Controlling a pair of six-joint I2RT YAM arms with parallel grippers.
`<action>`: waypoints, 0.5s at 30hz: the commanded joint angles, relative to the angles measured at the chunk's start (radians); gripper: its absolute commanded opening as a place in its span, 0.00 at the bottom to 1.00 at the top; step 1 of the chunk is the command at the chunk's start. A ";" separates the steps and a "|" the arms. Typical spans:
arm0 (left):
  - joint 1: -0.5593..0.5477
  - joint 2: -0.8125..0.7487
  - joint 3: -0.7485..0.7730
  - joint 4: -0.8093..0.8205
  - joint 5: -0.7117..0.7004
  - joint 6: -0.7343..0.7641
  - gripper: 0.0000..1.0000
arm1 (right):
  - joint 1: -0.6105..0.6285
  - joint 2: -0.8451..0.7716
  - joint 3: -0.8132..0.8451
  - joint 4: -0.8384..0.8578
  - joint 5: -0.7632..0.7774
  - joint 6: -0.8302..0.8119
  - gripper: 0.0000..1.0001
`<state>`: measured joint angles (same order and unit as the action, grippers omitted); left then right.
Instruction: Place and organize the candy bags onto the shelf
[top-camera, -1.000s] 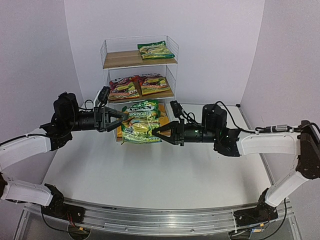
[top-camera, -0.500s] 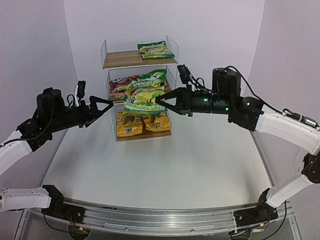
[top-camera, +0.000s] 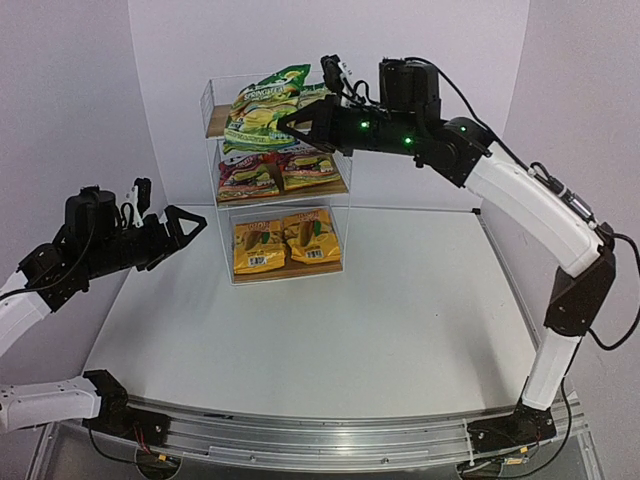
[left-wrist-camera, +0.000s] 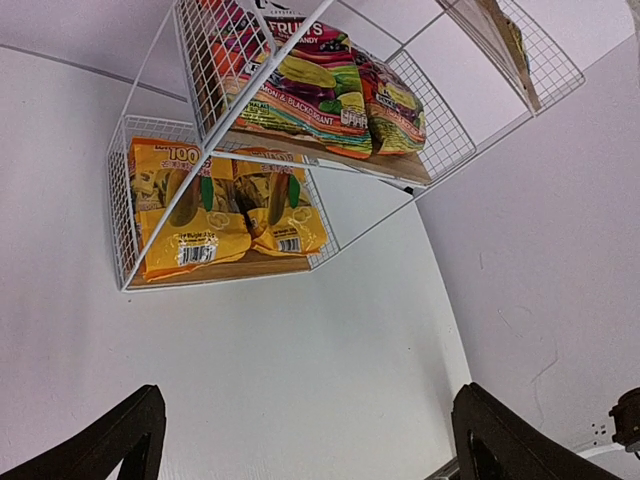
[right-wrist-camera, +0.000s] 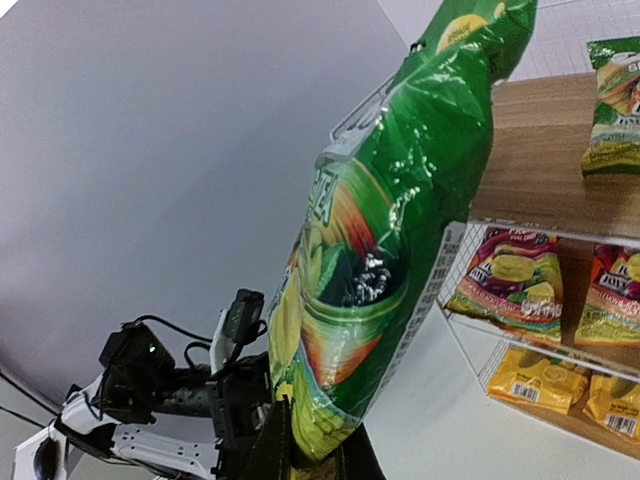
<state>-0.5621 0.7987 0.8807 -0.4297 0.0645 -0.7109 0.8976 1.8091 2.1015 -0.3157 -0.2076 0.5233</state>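
Observation:
My right gripper is shut on the lower edge of a green candy bag and holds it upright in front of the left part of the shelf's top tier. In the right wrist view this bag rises from the gripper beside the top board, where the other green bag lies. Two red-magenta bags lie on the middle tier. Two yellow-orange bags lie on the bottom tier. My left gripper is open and empty, left of the shelf.
The shelf stands at the back of the white table, against the wall. In the left wrist view the rack's wire sits above the table, with the wall close on the right. The table's raised side walls close in left and right.

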 joint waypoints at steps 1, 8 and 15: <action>-0.001 0.005 -0.002 -0.017 0.005 -0.002 1.00 | -0.002 0.111 0.204 -0.038 0.116 -0.104 0.00; -0.001 0.006 -0.018 -0.015 0.037 0.009 1.00 | -0.007 0.280 0.438 -0.039 0.199 -0.153 0.00; -0.001 0.007 -0.026 -0.014 0.062 0.018 1.00 | -0.014 0.378 0.558 -0.021 0.241 -0.157 0.00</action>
<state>-0.5621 0.8059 0.8584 -0.4470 0.1041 -0.7064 0.8906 2.1638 2.5696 -0.4132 -0.0150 0.3928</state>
